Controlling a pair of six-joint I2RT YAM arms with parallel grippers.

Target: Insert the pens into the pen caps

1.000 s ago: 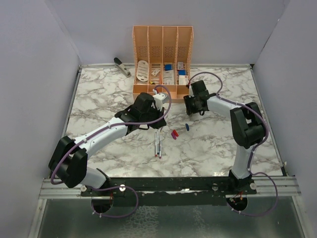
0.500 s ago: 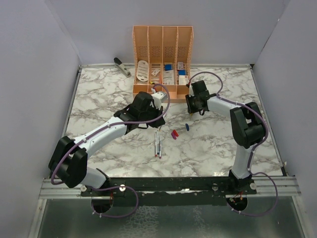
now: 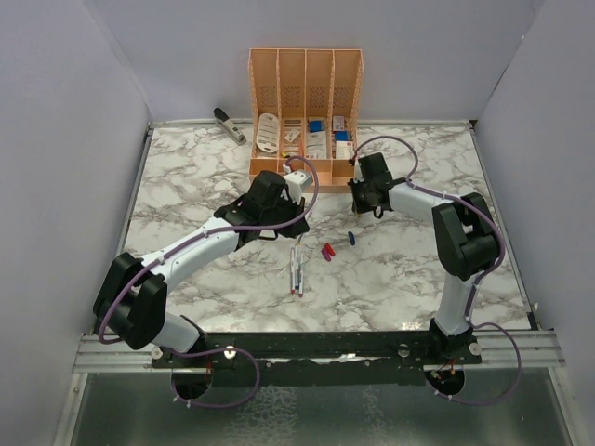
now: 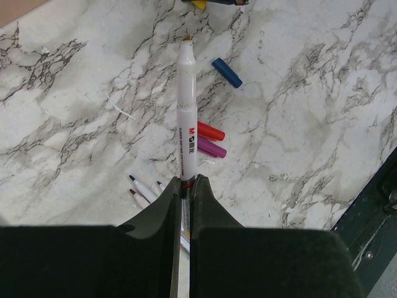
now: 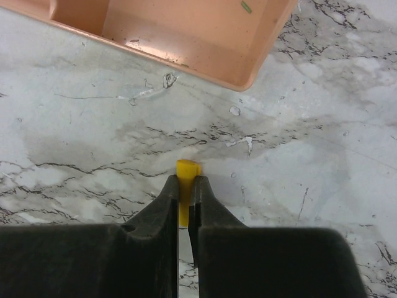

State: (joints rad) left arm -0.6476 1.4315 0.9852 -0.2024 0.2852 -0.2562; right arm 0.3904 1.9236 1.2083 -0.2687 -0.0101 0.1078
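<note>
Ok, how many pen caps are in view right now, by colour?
yellow cap: 1
blue cap: 1
red cap: 1
purple cap: 1
Total: 4, no green one in view.

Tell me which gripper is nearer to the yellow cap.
Right. The right gripper is shut on the yellow cap, which sticks out past its fingertips. The left gripper, clamping a pen, sits off to the cap's left, not touching it.
</note>
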